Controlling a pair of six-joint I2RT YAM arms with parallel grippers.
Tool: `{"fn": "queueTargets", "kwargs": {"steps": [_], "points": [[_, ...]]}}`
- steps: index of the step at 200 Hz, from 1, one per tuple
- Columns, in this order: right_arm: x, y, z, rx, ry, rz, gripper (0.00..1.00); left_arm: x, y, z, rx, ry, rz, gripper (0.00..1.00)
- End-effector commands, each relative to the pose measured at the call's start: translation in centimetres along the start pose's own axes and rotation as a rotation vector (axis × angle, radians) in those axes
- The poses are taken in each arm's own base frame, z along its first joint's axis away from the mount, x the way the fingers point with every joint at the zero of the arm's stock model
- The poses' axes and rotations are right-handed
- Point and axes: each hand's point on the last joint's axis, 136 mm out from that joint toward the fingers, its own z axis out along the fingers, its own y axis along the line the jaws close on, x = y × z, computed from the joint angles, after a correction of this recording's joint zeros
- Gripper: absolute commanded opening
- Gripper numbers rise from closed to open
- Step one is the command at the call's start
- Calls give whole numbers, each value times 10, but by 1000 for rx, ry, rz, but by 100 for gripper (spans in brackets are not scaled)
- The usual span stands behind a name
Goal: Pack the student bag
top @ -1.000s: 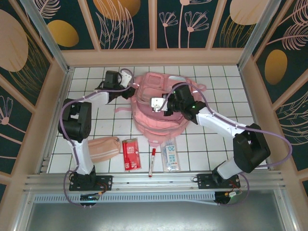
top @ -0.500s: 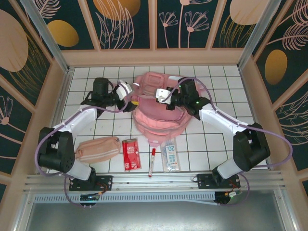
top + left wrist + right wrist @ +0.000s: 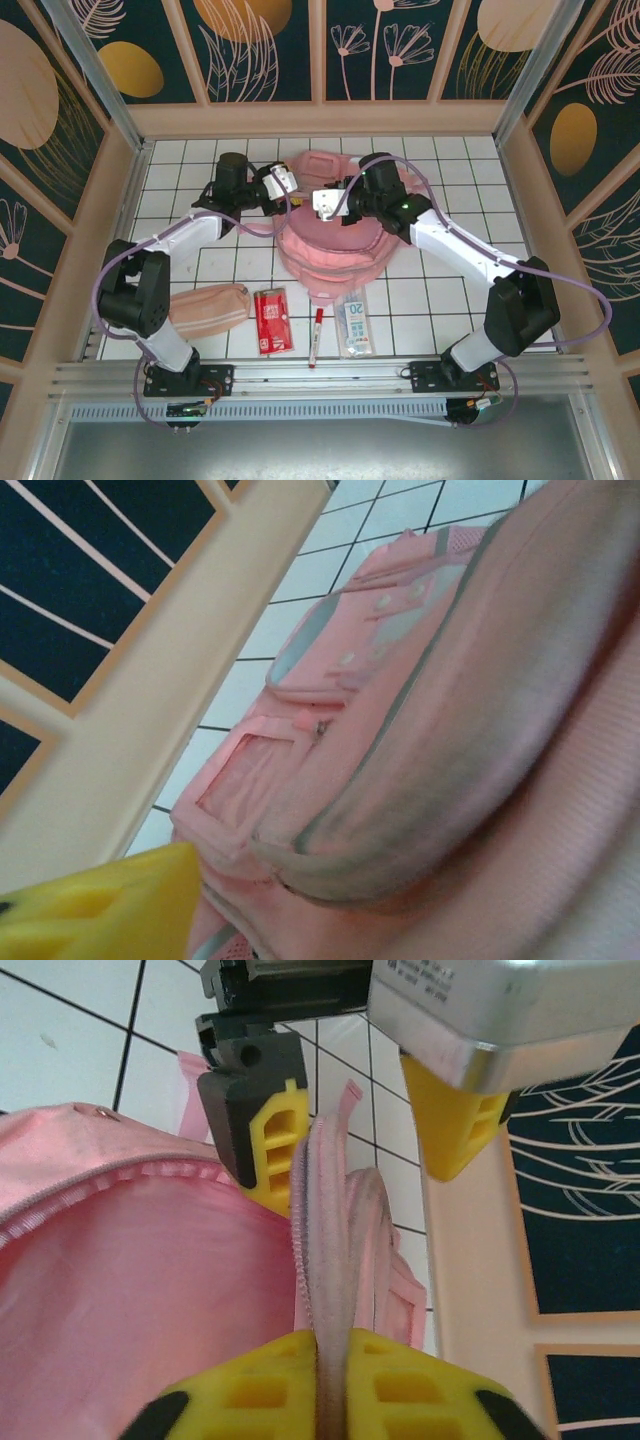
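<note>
The left gripper [image 3: 283, 188] had moved in from the left to the rim of the student bag [image 3: 330, 250], its fingers spread wide. The right gripper [image 3: 320, 1360] pinched that zip rim tight, so the mouth looked ready for packing. The bag lay in the middle, toward the far side. Its long way ran near to far, and its mouth seemed to face up.

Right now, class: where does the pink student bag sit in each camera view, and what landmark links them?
Top external: student bag at centre, mid-table.
Left wrist: across the centre and right.
Right wrist: lower left, mouth open.
Shared landmark: the white tiled table.
</note>
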Motion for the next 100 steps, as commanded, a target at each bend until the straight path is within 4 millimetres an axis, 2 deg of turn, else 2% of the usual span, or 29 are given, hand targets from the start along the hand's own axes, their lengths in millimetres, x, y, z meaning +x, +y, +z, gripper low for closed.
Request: {"fn": "queueTargets", "kwargs": {"steps": [1, 10, 13, 16, 17, 19, 25, 43, 51, 58, 77, 100], "points": [[-37, -30, -21, 156, -99, 15, 34, -17, 17, 6, -51, -67, -18, 52], [-43, -35, -31, 212, -137, 85, 50, -20, 24, 5, -74, -65, -61, 47], [-45, -38, -36, 241, -149, 107, 67, -21, 26, 5, -79, -64, -71, 45], [-47, -42, -41, 273, -160, 129, 90, -22, 27, 5, -84, -66, -80, 43], [-47, -43, -43, 285, -164, 139, 94, -22, 28, 4, -87, -66, -83, 42], [-48, -46, -47, 309, -172, 158, 98, -15, 26, 10, -79, -55, -100, 41], [-52, -53, -60, 380, -203, 224, 99, -12, 26, 12, -81, -56, -130, 36], [-61, -70, -109, 546, -360, 506, 99, -20, 30, 14, -73, -90, -204, 9], [-55, -74, -126, 595, -409, 699, 99, -22, 31, 17, -59, -100, -245, 0], [-46, -74, -136, 612, -423, 876, 99, -26, 31, 20, -38, -109, -281, 0], [-21, -36, -129, 473, -312, 1236, 99, -31, 38, 26, -24, -129, -381, 0], [6, 43, -101, 229, -70, 1497, 99, -42, 54, 22, -83, -182, -449, 0]]}}
